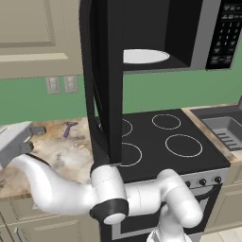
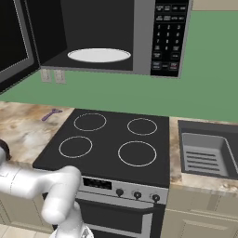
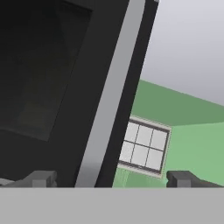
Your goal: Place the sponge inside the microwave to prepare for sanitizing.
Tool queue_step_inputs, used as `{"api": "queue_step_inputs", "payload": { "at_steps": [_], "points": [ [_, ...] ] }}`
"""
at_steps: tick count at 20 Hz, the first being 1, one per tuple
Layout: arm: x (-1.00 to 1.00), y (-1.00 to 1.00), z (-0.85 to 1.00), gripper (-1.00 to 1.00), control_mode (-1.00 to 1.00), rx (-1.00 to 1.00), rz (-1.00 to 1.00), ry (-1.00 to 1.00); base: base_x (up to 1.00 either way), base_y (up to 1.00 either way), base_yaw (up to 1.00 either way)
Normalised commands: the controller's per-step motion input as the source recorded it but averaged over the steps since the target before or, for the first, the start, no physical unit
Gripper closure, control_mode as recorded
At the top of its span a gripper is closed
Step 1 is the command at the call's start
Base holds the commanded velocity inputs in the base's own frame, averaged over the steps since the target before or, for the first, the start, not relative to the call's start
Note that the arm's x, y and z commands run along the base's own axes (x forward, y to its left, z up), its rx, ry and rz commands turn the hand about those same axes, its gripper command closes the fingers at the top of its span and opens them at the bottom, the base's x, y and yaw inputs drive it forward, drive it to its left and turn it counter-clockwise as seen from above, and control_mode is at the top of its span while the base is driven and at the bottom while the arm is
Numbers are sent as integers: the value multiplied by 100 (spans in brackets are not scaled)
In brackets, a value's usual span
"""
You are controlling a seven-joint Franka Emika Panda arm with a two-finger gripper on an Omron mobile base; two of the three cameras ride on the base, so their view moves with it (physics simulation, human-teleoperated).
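The microwave (image 1: 189, 33) hangs above the stove with its tall black door (image 1: 106, 80) swung wide open. The round white turntable (image 1: 144, 56) (image 2: 98, 55) lies bare inside, and the keypad strip (image 2: 168, 37) is on the right. My gripper (image 1: 32, 139) is out to the left over the counter, left of the door, open with nothing between its fingers. In the hand view the gripper (image 3: 111, 179) points at the door's outer face (image 3: 52, 87), with its fingertips (image 3: 41, 178) far apart. The sponge is out of view.
A black four-burner cooktop (image 2: 111, 139) lies below the microwave, with a sink (image 2: 204, 153) to its right. A small purple object (image 1: 70, 128) (image 2: 51, 114) rests on the marbled counter (image 1: 61, 156) at the left. Wall outlets (image 1: 61, 85) sit behind it. The hand view catches a window (image 3: 143, 148).
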Motion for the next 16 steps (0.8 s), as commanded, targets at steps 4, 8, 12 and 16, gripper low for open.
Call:
{"api": "queue_step_inputs", "payload": {
  "at_steps": [4, 8, 12, 16],
  "points": [
    [-44, 16, 10, -100, -100, 0, 20, 7, 0, 0, 0],
    [-66, 10, 1, -100, -100, 1, 15, 14, 0, 0, 0],
    [-79, 3, 3, -100, -100, 5, 10, 12, 0, 0, 0],
    [-64, 0, 22, -100, -100, 12, 5, 20, 0, 0, 0]
  ]
}}
